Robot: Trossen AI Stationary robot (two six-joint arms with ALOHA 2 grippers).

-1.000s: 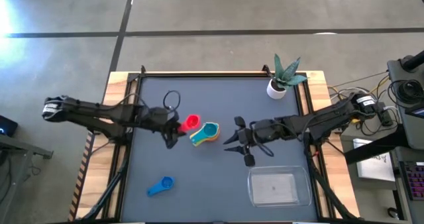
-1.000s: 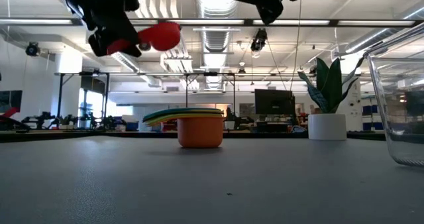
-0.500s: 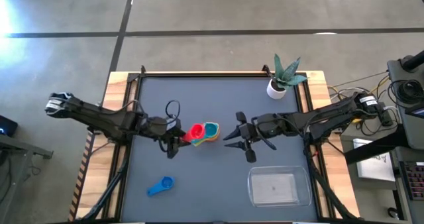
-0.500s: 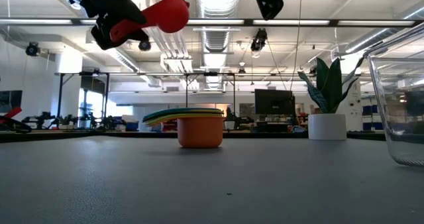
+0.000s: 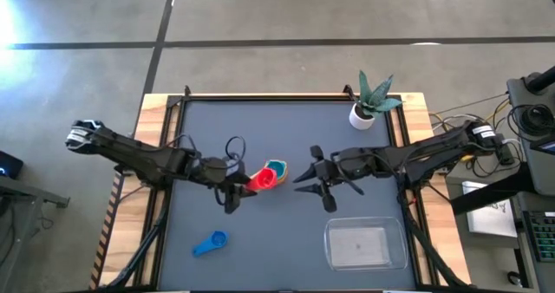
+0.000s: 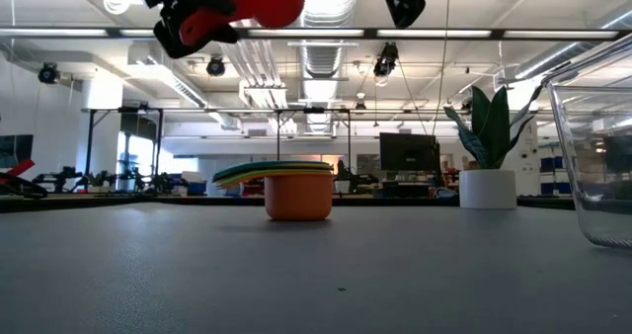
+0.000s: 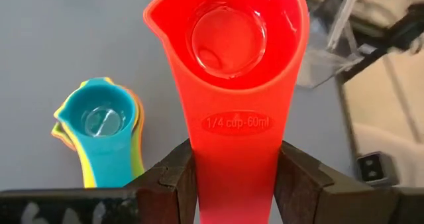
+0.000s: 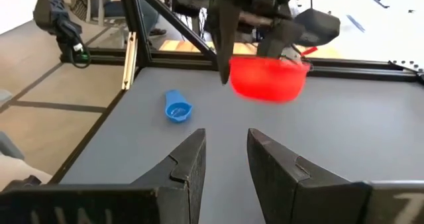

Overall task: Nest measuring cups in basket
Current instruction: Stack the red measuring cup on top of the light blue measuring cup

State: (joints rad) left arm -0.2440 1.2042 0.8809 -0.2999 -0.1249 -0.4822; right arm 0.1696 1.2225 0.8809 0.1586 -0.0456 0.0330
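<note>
- Left gripper sits left of centre in the high view, clamped on the handle of the red cup; left wrist view shows both fingers pressed against the handle sides, bowl pointing away from the wrist.
- Red cup's long axis runs roughly left-right in the high view, handle toward the left arm, bowl toward frame centre. Low view has it carried high, top of frame, well above the table.
- Nested stack, light blue cup on top, lies just beyond the red bowl, slightly up and right of it in the high view; the red bowl overlaps its lower-left edge. In the left wrist view the stack is off to the left of the held cup, so not lined up over it yet, I'd judge.
- Right gripper hangs right of the stack, fingers narrowly apart, holding nothing.
- Blue cup lies alone at lower left, nearer the left arm.
- Basket at lower right, no cups in it, nearer the right arm.
- Left arm is the one nearer the stack's handle side.
</note>
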